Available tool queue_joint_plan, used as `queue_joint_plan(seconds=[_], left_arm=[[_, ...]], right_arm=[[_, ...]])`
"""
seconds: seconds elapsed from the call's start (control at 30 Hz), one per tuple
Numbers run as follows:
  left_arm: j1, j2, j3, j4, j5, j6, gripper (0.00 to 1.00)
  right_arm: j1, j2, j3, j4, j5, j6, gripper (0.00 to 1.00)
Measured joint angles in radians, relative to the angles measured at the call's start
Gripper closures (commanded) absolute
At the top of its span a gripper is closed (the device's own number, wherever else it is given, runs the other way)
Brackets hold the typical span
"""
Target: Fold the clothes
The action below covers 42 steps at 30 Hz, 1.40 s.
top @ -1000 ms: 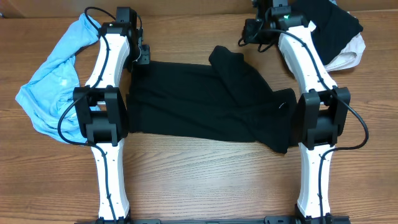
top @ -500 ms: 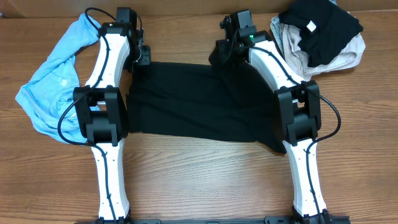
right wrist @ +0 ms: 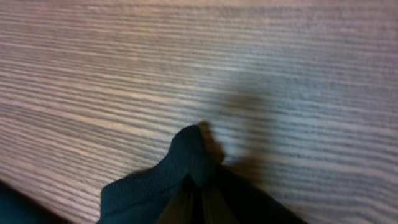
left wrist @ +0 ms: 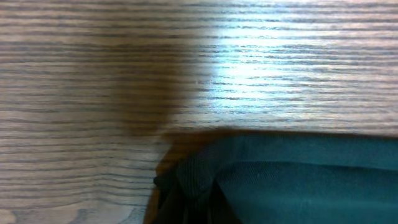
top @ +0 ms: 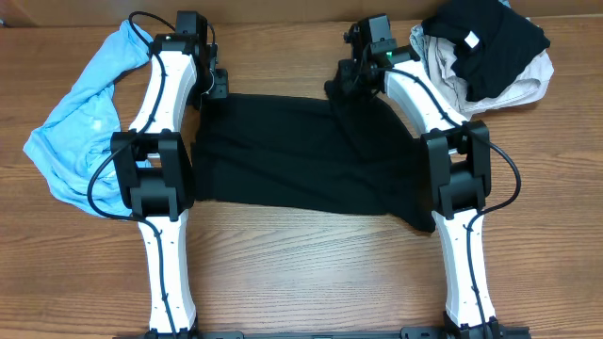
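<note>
Black shirt (top: 301,165) flat on desk (top: 311,273) between 2 arms, long axis left-right. Right gripper (top: 347,83): jaws clamped on a far-edge peak. Left gripper (top: 213,87) at far-left corner; jaws shut.

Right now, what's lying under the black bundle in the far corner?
A crumpled pale cloth pokes out beneath the black bundle; anything deeper in the pile is covered.
</note>
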Motion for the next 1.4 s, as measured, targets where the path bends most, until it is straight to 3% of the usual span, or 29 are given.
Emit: queue_joint_plan(seconds=[0.23,0.7,1.1,1.4], left_arm=[[0.0,-0.001,0.022,-0.038,0.006,0.002,0.96],[0.002,-0.065,0.074,-0.083,-0.031,0.005,0.96],[0.006,-0.065,0.075,-0.212,-0.032,0.04,0.96],[0.012,-0.065,0.075,-0.345,-0.032,0.08,0.96]], right_arm=[[-0.034,-0.029,0.064,-0.152,0.0,0.015,0.96],[-0.188,-0.352,0.117,-0.599,-0.018,0.042,0.96],[-0.199,-0.399,0.119,-0.956,-0.01,0.068,0.96],[-0.199,-0.446,-0.044,-0.958,0.034,0.138,0.96]])
